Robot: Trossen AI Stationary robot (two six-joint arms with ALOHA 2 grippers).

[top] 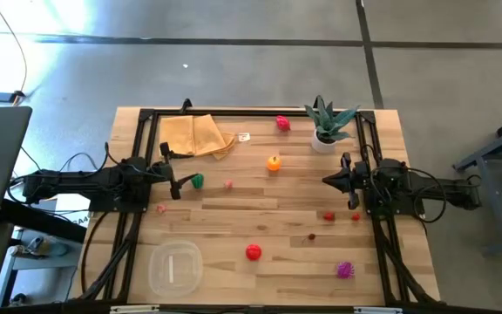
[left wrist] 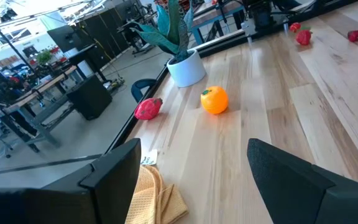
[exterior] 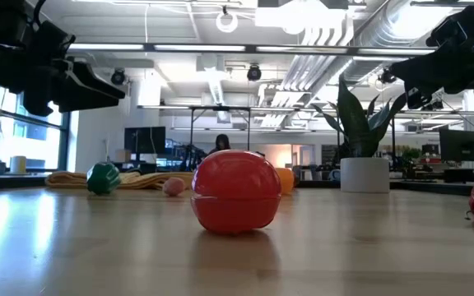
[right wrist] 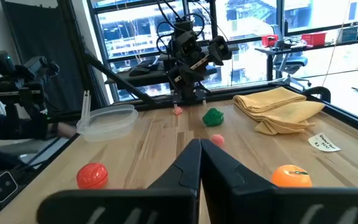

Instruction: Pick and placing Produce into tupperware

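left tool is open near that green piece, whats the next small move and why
Probably lower the left tool toward the green toy piece and straddle it. The jaws stand open and empty, that piece lies closest on the table, and the tupperware holds no produce yet.

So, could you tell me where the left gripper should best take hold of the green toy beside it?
Probably from straight above, across its round middle: the green toy sits low and alone on the table, with bare wood on every side. The open left gripper hangs just beside it; its stem end is too small to judge.
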